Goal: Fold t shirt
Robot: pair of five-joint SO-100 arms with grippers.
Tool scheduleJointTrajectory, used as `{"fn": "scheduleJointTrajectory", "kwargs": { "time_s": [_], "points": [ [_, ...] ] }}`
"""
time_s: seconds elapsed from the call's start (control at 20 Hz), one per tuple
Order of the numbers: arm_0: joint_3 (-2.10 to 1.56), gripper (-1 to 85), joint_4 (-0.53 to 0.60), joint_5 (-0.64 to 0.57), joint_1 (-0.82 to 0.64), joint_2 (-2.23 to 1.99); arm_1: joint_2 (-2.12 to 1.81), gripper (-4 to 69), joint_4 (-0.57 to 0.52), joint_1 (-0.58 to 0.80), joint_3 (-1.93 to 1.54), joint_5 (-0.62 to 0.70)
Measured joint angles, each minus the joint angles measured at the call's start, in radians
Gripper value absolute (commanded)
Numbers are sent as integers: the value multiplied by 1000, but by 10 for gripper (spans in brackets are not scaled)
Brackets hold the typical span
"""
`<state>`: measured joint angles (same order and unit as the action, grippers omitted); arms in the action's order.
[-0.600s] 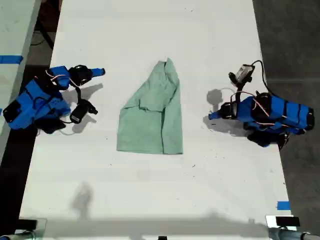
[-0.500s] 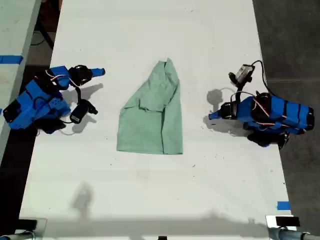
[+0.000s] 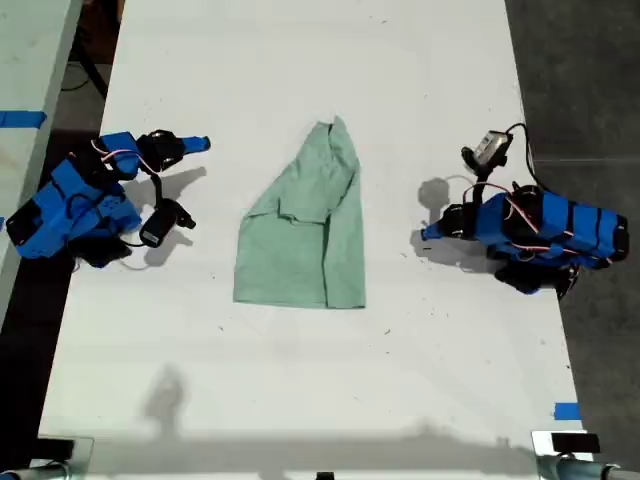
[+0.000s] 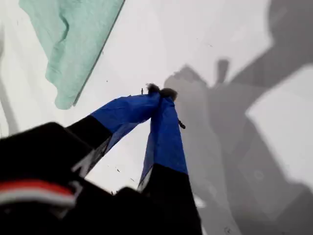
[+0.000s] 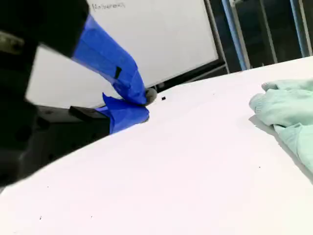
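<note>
The pale mint-green t shirt (image 3: 305,225) lies partly folded in the middle of the white table, narrowing toward the far end. My first gripper (image 3: 427,233) rests shut and empty on the exterior view's right, a hand's width from the shirt. Its blue fingertips (image 4: 160,91) meet, with the t shirt (image 4: 73,34) beyond them. My second gripper (image 3: 203,144) is on the exterior view's left, also shut and holding nothing. It hovers just above the table (image 5: 144,100), well apart from the t shirt (image 5: 288,112).
The white table (image 3: 300,400) extends well past the shirt on all sides. A blue tape mark (image 3: 567,410) sits near its corner at the exterior view's lower right. A second pale table (image 3: 20,60) stands at the exterior view's left, across a dark gap.
My first arm has drawn back slightly toward the exterior view's right, away from the shirt. The shirt and my second arm have not moved.
</note>
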<state>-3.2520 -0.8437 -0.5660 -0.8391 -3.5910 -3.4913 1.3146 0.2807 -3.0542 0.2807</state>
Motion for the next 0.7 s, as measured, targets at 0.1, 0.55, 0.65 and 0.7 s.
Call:
{"fn": "scheduleJointTrajectory", "kwargs": {
  "time_s": [0.1, 0.55, 0.65, 0.7],
  "points": [
    [17, -1, -9, 14, 63, 6, 0, -15, 0, 3, 0, -2],
    [1146, 208, -523, 483, 522, 1396, 0, -15, 0, 17, 0, -3],
    [1220, 192, -529, 577, 643, 1509, 0, -15, 0, 17, 0, -3],
    [1233, 189, -518, 600, 675, 1566, 0, -15, 0, 17, 0, -3]
  ]
}}
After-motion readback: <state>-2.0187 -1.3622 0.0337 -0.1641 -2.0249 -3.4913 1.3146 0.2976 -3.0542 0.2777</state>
